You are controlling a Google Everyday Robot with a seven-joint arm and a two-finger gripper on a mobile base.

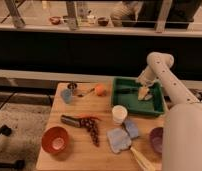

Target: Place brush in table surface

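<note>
Near you, the red bowl (55,140) and purple bowl (156,139) sit by the front edge of the table surface (101,106). You have bare wood left of the white cup (119,114). Farther back, the brush (125,91) lies in the green tray (131,103). The gripper (143,93) hangs low beside it. You cannot tell if it grips anything.
</note>
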